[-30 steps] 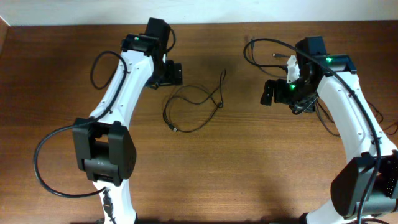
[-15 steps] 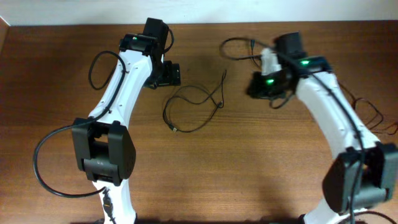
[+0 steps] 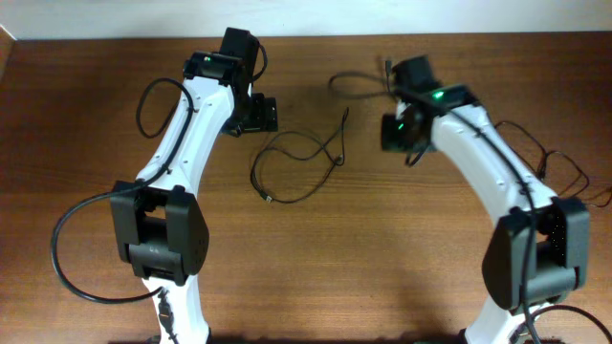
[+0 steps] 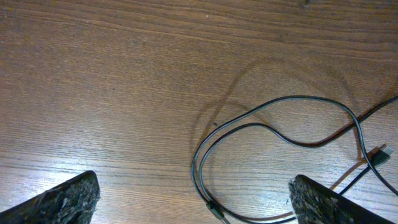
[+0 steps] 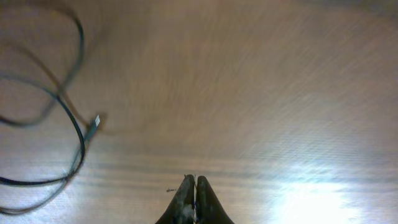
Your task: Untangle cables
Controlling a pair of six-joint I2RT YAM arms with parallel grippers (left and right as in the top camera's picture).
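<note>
Table point(image 3: 382, 277): bare wood. Left arm point(image 3: 191, 115) stretches to the far side, wrist tipped down; right arm point(image 3: 497, 172) bends inward toward centre. The cables point(image 3: 254, 172) sprawl in loose loops on the table between both wrists, touched by neither. We note left jaws released, spread wide; right jaws clenched on nothing. Left wrist view alone shows the cables point(image 4: 305, 97) running doubled; right wrist view is blurred.

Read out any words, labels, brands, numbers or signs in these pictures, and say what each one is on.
None to read: no writing shows on the table, the cable, the left arm or the right arm. The green lights are plain dots.
</note>
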